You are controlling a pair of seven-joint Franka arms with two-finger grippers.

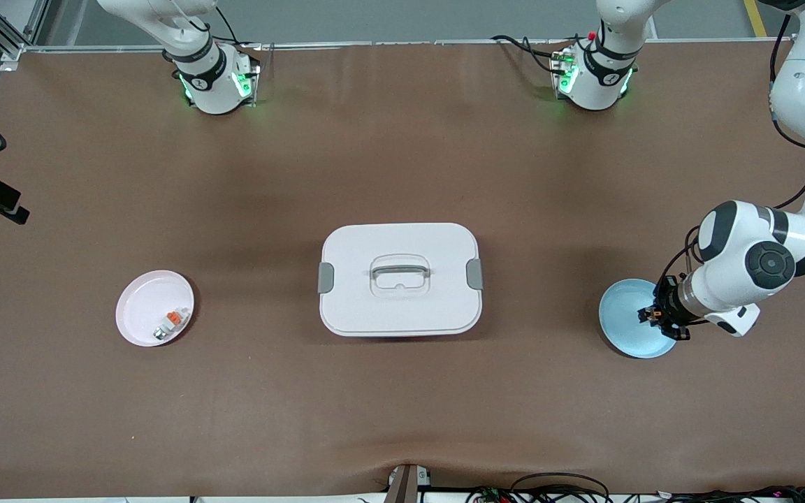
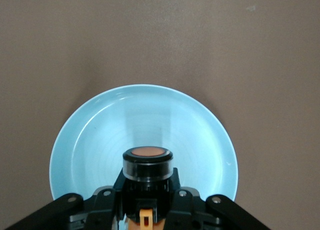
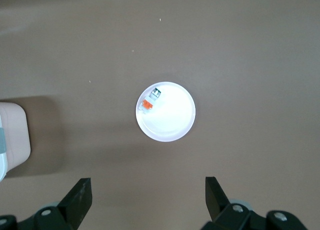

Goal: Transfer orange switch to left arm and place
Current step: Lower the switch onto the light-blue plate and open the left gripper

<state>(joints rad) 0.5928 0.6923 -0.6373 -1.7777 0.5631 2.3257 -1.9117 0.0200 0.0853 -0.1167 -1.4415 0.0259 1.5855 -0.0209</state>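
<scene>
While the left end effector (image 1: 656, 316) grips the orange switch (image 2: 148, 162) over the blue plate (image 1: 622, 312) near the table's left-arm edge, the right end effector (image 3: 147, 196) hangs wide open above the pink plate (image 3: 172, 122).

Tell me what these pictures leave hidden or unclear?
- Right gripper: partly outside the front view's left edge; only its open fingertips show in the right wrist view.
- Switch: its lower body is hidden by the left gripper in the left wrist view.
- Small piece on the pink plate: too small to identify in the front view.
</scene>
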